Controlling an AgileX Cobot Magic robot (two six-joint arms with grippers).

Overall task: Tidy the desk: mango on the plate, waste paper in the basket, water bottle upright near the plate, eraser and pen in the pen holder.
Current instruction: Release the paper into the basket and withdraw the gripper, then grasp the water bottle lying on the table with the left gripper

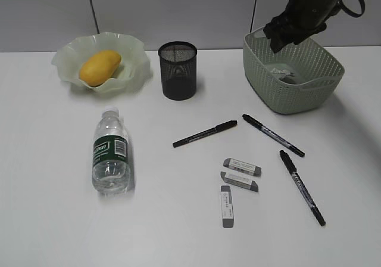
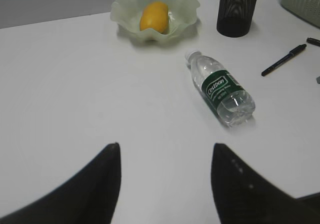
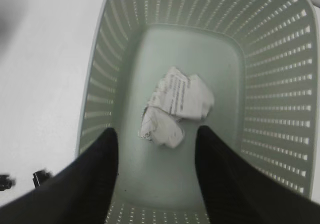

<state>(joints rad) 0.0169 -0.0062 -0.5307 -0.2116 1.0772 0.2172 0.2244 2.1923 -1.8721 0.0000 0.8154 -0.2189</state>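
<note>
One waste paper (image 3: 175, 106) in basket (image 3: 270, 129), below parted right gripper (image 3: 156, 176).

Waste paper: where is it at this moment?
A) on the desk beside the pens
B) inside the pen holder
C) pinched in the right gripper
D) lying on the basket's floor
D: the waste paper lies on the floor of the basket, below the right gripper, whose fingers stand apart and empty.

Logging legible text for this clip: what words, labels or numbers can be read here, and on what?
"cestbon": white print on the green label of the water bottle, read from the left wrist view; first letter uncertain.
Waste paper in the basket: dark printed lines, too blurred to read.
Erasers: sleeve print too small.
Pens: barrel markings too small.
</note>
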